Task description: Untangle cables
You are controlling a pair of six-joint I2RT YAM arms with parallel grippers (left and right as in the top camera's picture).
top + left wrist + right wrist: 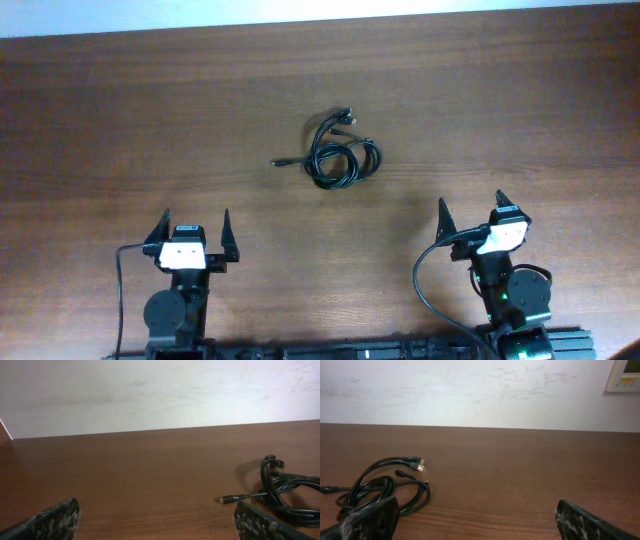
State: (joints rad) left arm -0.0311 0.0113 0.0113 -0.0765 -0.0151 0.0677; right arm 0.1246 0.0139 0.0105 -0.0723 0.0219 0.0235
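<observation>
One tangled bundle of cable (342, 152) lies flat on the worktop (120, 120). It is thin, black, glossy cord wound into loose overlapping round loops. How many separate cables make it up cannot be told. Three plug ends show from overhead: one on a straight tail poking out of the bundle's left side (278, 163) and two close together at its far edge (347, 117). In the right wrist view, one of the plug ends has a bright metal tip. The worktop under the bundle is smooth reddish-brown wood grain with a soft sheen, and beyond the bundle rises a plain, scuffed white wall (150, 395). There are two arms, each with a white block at the wrist. The left pincer (195, 215) is on the near left of the bundle and well apart from it. Its two pointed dark fingers (50, 520), speckled grey on their inner faces, are spread wide with nothing between them. The right pincer (471, 198) is on the near right of the bundle, also well apart. Its jaws gape just as wide and grip nothing.
</observation>
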